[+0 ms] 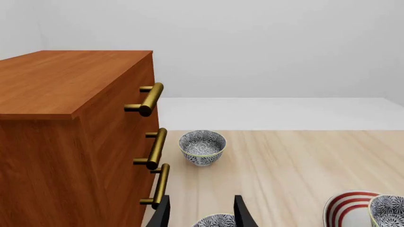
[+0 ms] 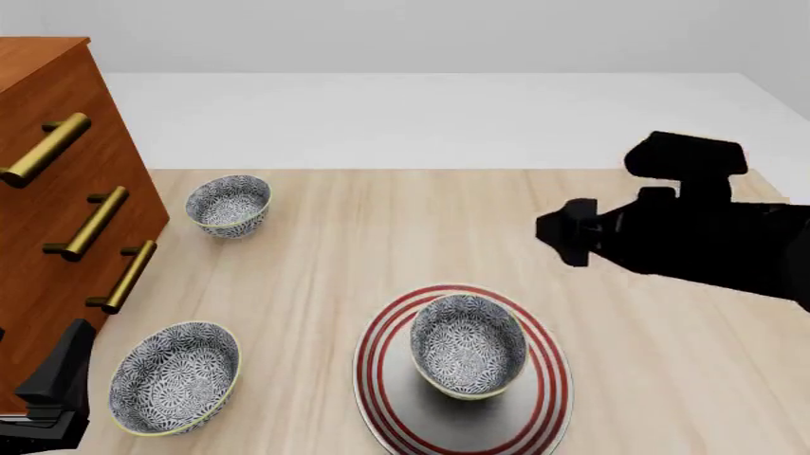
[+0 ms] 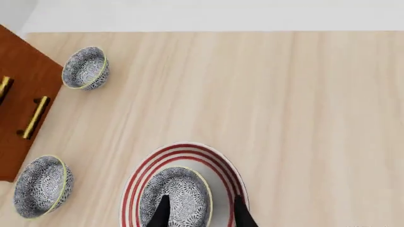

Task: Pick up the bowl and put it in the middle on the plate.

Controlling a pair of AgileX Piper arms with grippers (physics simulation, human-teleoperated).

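Front view: bowl upright in the middle of the plate, plate's near edge cut off by the frame. Right hand above the bowl in the right wrist view, fingers apart, clear of the rim, tips in view. Right arm a black mass, detail lost. Left hand low by the cabinet, fingers apart over a second bowl, mostly cropped. Third bowl farther back on the table, near the cabinet handles.

Bright even light, soft shadows, sharp renders
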